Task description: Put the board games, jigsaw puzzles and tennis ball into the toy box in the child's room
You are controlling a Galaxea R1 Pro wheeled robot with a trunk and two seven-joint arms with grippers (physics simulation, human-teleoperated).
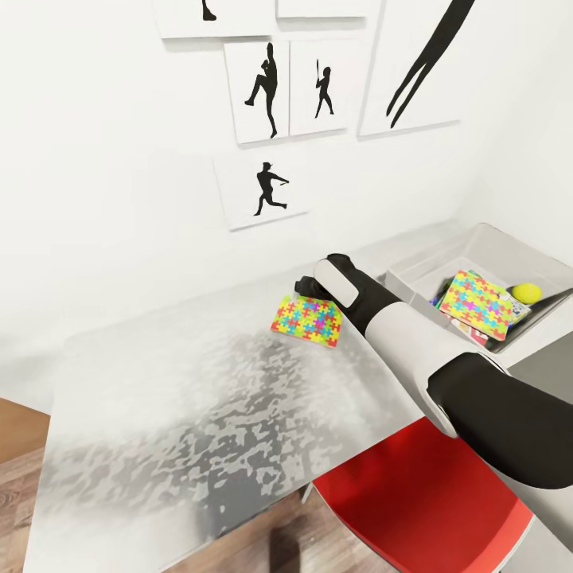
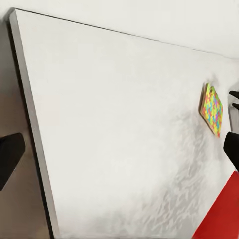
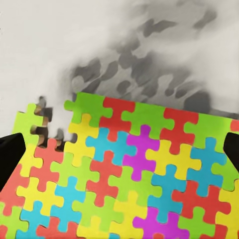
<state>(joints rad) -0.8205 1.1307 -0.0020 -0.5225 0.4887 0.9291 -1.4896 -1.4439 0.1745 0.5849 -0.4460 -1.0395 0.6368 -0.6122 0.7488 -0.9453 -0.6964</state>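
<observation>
Overhead, toy box (image 1: 414, 274), wrist, puzzle (image 3: 134, 174)

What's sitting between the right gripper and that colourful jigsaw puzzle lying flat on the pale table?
Nothing visible. The right gripper sits directly over the flat multicoloured jigsaw puzzle on the pale grey-white table; in the wrist view its black fingertips frame the puzzle unobstructed.

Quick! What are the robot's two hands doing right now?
Left gripper: jaws open, above the table, holding nothing.
Right gripper: jaws open, either side of the jigsaw puzzle on the table, holding nothing.
</observation>
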